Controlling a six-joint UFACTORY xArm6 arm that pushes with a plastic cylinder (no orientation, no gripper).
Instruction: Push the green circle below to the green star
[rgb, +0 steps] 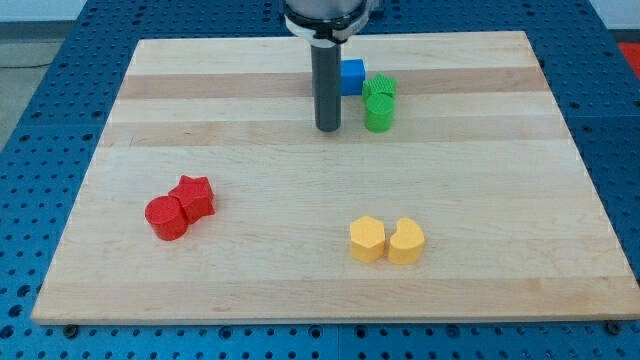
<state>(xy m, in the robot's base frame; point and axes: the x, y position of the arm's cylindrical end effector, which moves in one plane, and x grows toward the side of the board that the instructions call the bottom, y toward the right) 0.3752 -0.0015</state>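
The green circle (378, 113) stands near the view's top centre, touching the green star (380, 88) just above it. My tip (328, 129) rests on the board a short way to the left of the green circle, not touching it. The rod rises straight up from there and hides part of the blue block (352, 76), which sits left of the green star.
A red circle (166, 217) and a red star (194, 196) touch at the view's lower left. A yellow hexagon (367, 239) and a yellow heart (405, 240) sit side by side at the lower centre. The wooden board (500, 180) lies on a blue perforated table.
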